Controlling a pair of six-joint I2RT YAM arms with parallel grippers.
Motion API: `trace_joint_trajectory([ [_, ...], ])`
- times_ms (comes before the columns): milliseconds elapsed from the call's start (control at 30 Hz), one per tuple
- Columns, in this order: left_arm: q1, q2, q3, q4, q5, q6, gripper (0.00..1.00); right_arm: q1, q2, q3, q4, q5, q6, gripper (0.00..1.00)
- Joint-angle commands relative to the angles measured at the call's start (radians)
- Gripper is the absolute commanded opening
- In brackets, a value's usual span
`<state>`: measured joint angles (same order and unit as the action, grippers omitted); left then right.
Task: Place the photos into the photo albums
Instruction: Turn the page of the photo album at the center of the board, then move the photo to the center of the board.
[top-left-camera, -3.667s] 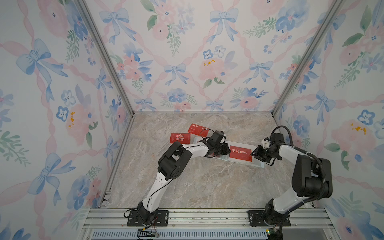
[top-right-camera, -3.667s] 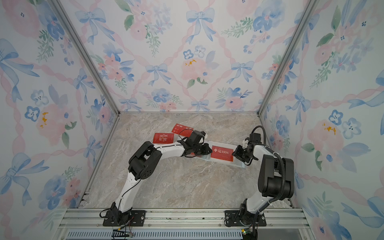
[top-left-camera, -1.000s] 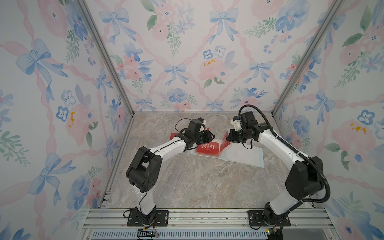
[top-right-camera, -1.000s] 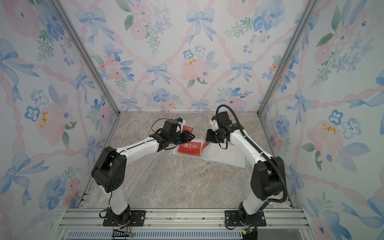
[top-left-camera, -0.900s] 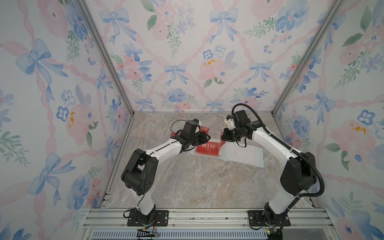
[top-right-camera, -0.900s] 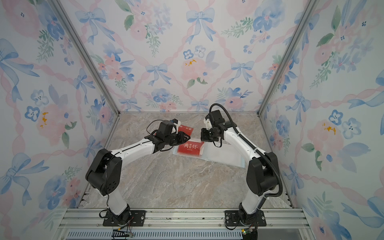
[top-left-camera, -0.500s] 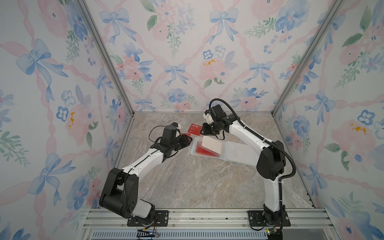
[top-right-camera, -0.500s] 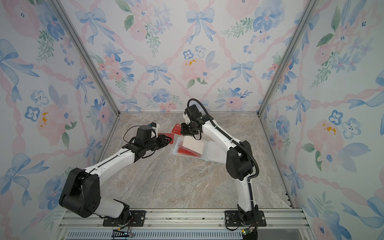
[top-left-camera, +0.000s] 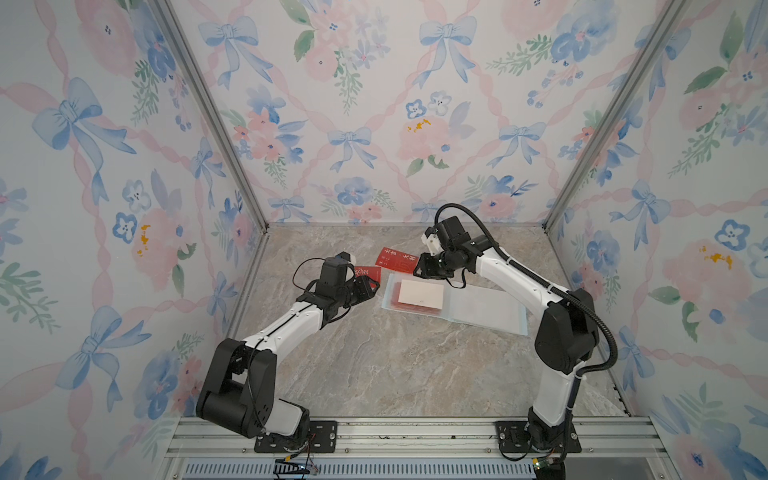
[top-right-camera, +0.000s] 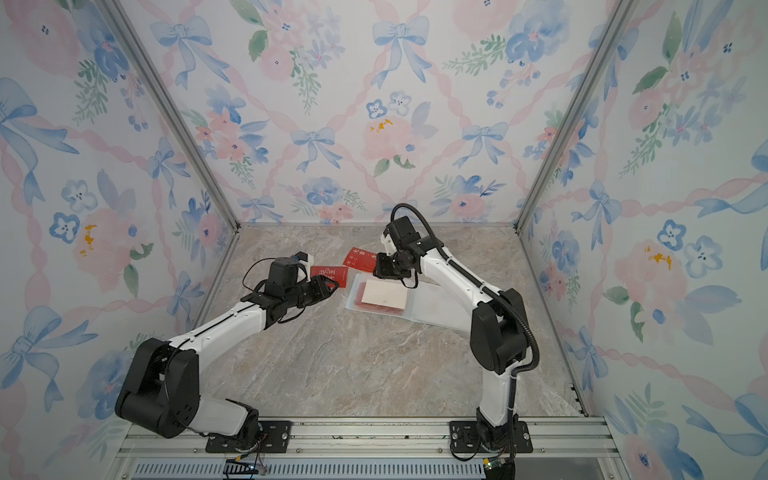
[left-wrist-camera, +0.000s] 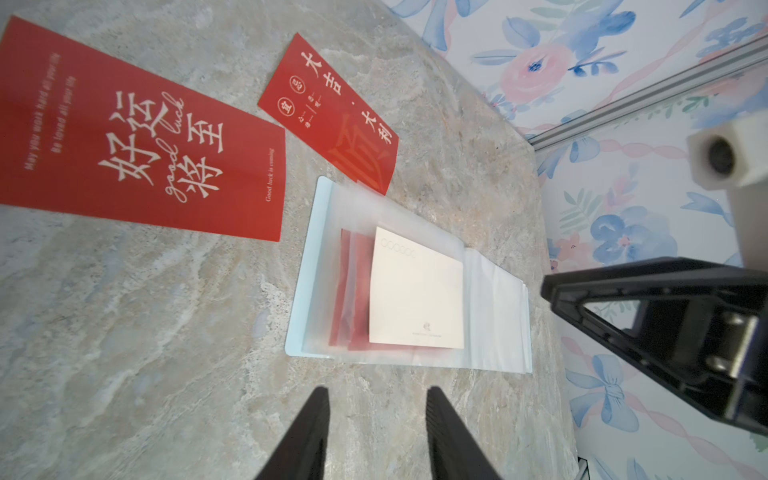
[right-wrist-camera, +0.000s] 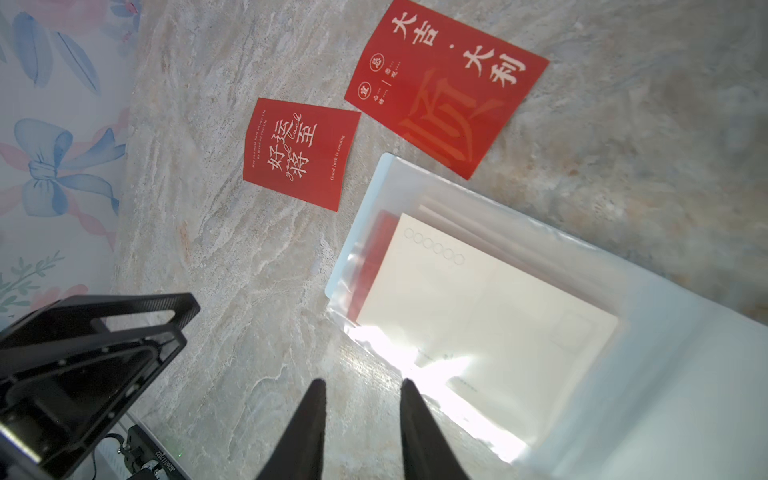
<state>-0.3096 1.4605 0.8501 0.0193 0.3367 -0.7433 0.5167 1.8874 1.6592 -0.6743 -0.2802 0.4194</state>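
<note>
While spread empty like right claw (right-wrist-camera: 361, 382), aim left claw (left-wrist-camera: 376, 390) at nearest red photo (left-wrist-camera: 153, 145), lengthwise along desk's (top-left-camera: 374, 365) back edge.

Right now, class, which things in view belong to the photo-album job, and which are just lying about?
Job: open photo album; pale card in its sleeve; loose good-luck card; loose red card at the album's corner.
Just there: marble table; floral walls; metal rail.
</note>
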Motion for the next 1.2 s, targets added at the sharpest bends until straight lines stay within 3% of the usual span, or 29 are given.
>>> trace_joint_trajectory([
  [0, 0.041, 0.073, 0.052, -0.007, 0.001, 0.055, 0.43, -0.010, -0.048, -0.055, 0.031, -0.017, 0.001, 0.32],
  [233, 0.092, 0.329, 0.279, -0.014, -0.029, 0.104, 0.43, -0.014, -0.147, -0.192, 0.061, -0.011, -0.005, 0.32],
  [533, 0.099, 0.671, 0.632, -0.027, -0.029, 0.071, 0.42, -0.020, -0.309, -0.357, 0.081, 0.015, -0.005, 0.32],
  [733, 0.106, 0.816, 0.786, -0.074, -0.019, 0.064, 0.41, -0.032, -0.390, -0.433, 0.077, 0.040, -0.005, 0.32],
  [1167, 0.112, 0.718, 0.572, -0.085, -0.024, 0.122, 0.41, -0.066, -0.428, -0.478, 0.072, 0.048, -0.015, 0.32],
])
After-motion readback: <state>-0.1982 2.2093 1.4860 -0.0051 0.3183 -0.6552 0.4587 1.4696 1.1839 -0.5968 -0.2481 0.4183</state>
